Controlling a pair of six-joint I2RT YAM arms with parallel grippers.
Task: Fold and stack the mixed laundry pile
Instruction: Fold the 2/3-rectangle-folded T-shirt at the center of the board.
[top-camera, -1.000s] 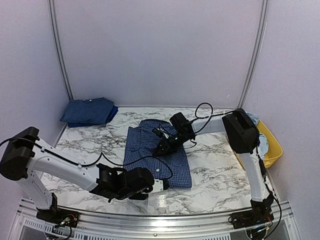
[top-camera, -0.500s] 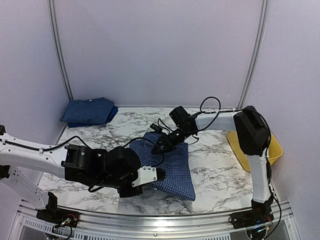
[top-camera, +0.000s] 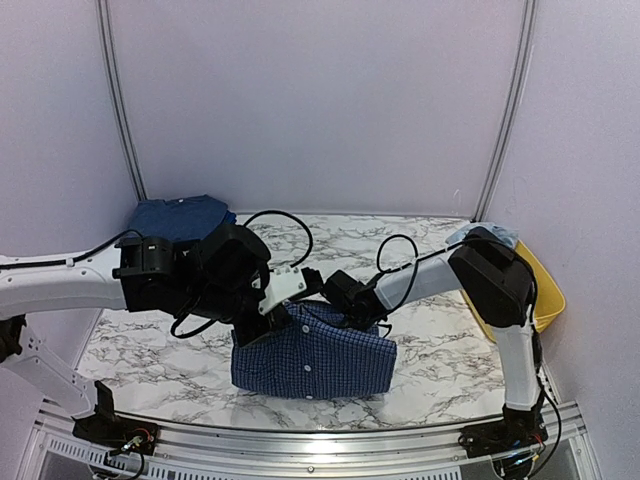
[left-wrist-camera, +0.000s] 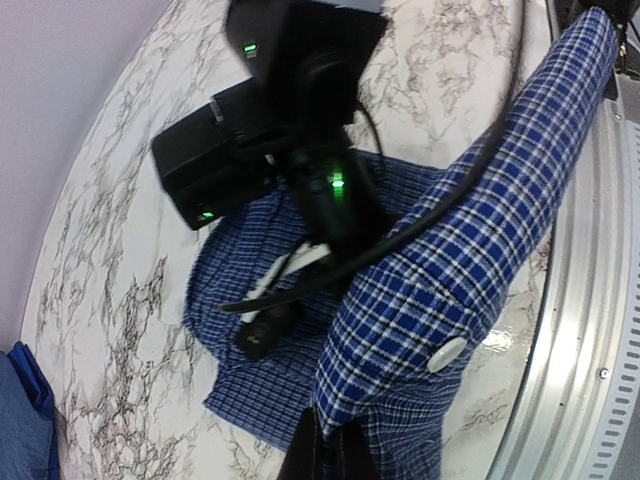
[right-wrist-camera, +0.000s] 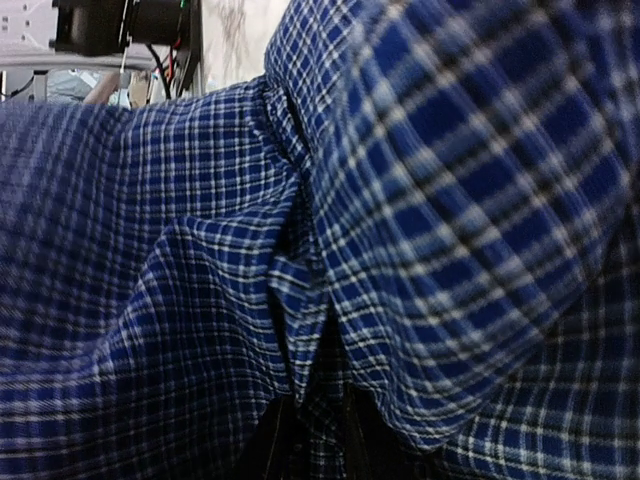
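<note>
Marble desk (top-camera: 440, 350) is seen bearing a checked shirt (top-camera: 310, 362) at its near centre, partly folded. A dark-blue stack (top-camera: 175, 215) is laid far left. The shirt's raised edge is pinched by the closed left claw (left-wrist-camera: 322, 452). The right claw (right-wrist-camera: 312, 420) is buried in the shirt's cloth, and its grip cannot be told.

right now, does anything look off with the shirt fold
Yes. The left gripper pinches a flap of the checked shirt and holds it up over the right gripper, which sits buried in bunched fabric. The fold looks lumpy rather than flat, and that gripper may snag when it pulls out.
</note>
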